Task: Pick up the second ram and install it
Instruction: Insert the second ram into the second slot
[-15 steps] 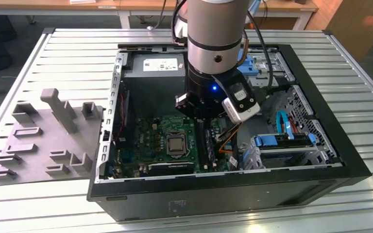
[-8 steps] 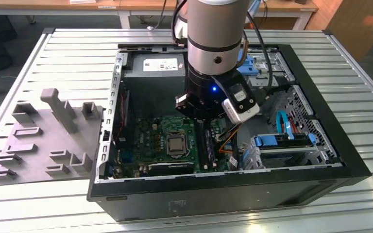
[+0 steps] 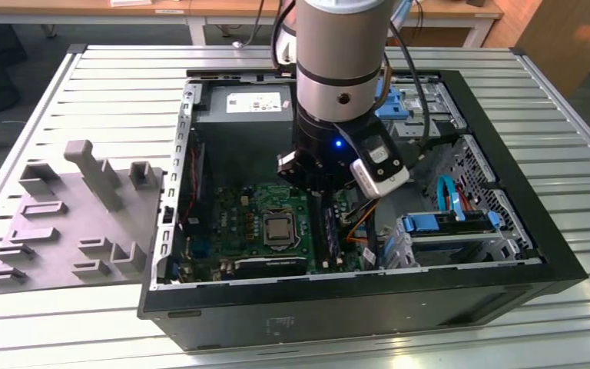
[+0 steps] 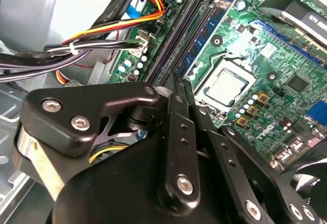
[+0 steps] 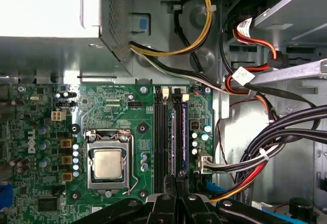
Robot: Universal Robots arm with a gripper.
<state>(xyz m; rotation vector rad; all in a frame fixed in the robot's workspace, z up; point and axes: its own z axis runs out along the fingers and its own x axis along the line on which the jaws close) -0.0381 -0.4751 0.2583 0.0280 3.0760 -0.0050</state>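
Observation:
My gripper point(image 4: 176, 81) hangs inside the open computer case point(image 3: 541, 261), low over the green motherboard point(image 5: 112, 106). Its two fingers are pressed together, shut, with nothing visible between them. The fingertips point(image 5: 173, 180) sit right over one end of the row of long ram slots point(image 5: 166, 132). One ram stick point(image 5: 183, 132) with a blue face stands in the slot at the cable side of the row, and it shows in both wrist views point(image 4: 209, 27). The slots beside it look dark; I cannot tell whether a stick sits in them. In the exterior view the gripper point(image 3: 321, 192) is just beside the processor socket point(image 3: 277, 227).
A grey foam holder point(image 3: 70, 223) with bare recesses lies on the slatted table at the exterior view's left. Bundles of black, red and yellow cables point(image 5: 265, 152) run close to the slots. The metal power supply box point(image 5: 51, 9) and drive bays point(image 3: 449, 231) hem in the board.

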